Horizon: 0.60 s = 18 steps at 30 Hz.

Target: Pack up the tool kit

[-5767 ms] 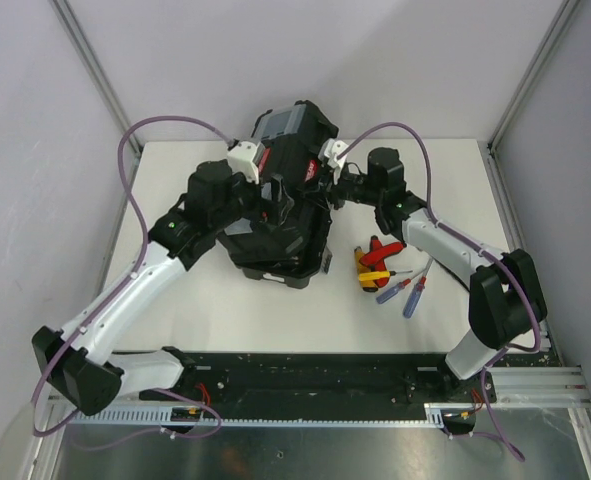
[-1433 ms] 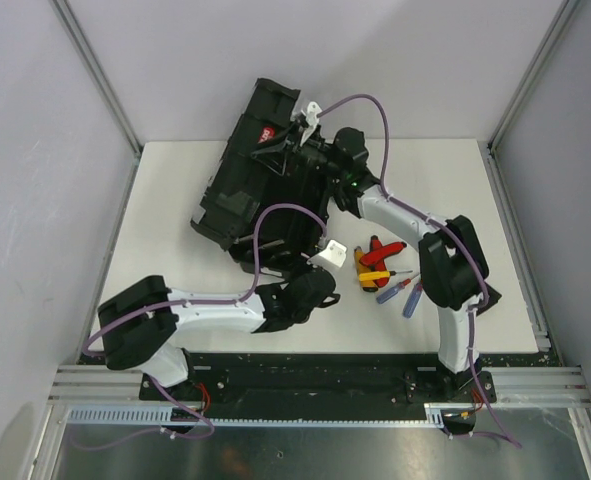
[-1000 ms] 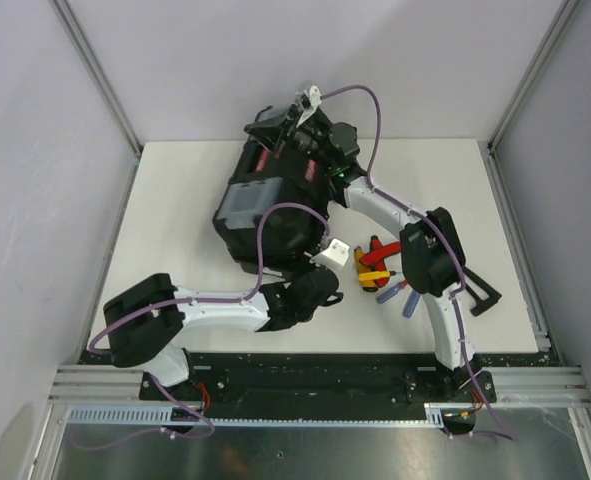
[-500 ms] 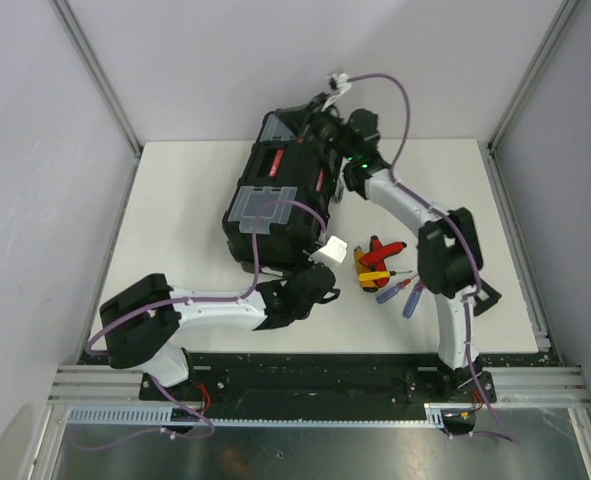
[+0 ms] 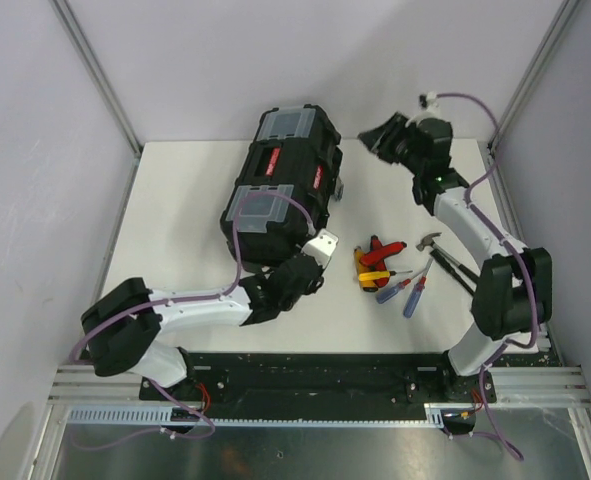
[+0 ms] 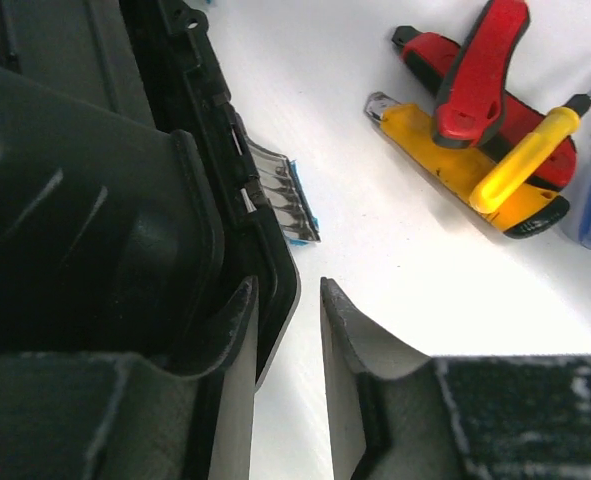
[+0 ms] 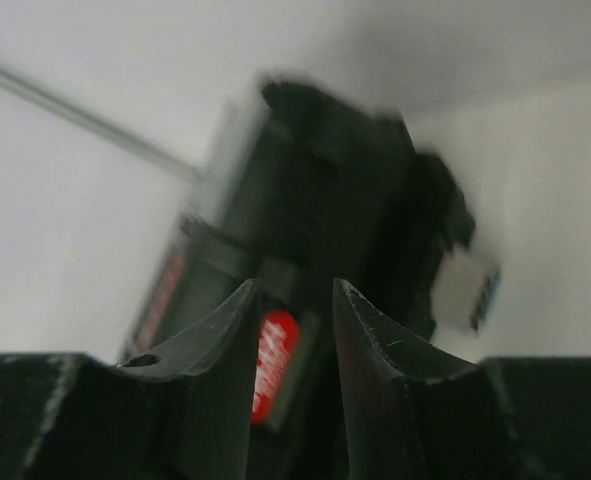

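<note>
The toolbox (image 5: 280,190) is showing black moulded plastic with a dull sheen, its lid compartments (image 5: 259,206) are looking clear and glossy, the red and yellow tool (image 6: 453,158) is gleaming as smooth plastic, and the table (image 5: 175,220) is lying white and matt.

Both arms are built of white tubes between chunky black joint housings: the left arm (image 5: 190,300) at lower left of the frame, the right arm (image 5: 470,225) down the right side. A thin purple cable (image 5: 234,240) runs off the left one, and a second cable (image 5: 472,98) off the right one at upper right. A tiny green light (image 5: 438,180) glows on the right arm. The fingers (image 6: 350,340) are black.
</note>
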Each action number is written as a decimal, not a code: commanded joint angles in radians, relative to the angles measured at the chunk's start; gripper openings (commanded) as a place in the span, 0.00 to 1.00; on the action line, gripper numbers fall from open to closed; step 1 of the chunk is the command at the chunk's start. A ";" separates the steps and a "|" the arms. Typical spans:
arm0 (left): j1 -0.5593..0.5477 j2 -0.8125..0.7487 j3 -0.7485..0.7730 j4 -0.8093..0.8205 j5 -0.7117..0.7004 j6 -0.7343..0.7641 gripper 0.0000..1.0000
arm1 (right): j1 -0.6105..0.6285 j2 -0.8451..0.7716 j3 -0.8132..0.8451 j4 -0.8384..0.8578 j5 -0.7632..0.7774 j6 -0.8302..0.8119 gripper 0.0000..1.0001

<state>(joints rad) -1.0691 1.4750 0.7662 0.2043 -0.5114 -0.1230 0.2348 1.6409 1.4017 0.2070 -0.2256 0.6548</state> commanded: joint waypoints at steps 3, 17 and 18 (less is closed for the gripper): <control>0.067 -0.001 -0.072 -0.130 0.231 -0.177 0.32 | 0.081 0.096 -0.087 -0.195 -0.133 0.050 0.49; 0.084 -0.026 -0.074 -0.135 0.190 -0.214 0.33 | 0.162 0.245 -0.098 -0.142 -0.186 0.111 0.52; 0.085 -0.027 -0.071 -0.136 0.185 -0.213 0.33 | 0.166 0.256 -0.098 -0.134 -0.182 0.115 0.51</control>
<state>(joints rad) -1.0134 1.4197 0.7311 0.2226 -0.3511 -0.2420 0.3855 1.8557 1.2903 -0.0166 -0.3828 0.7315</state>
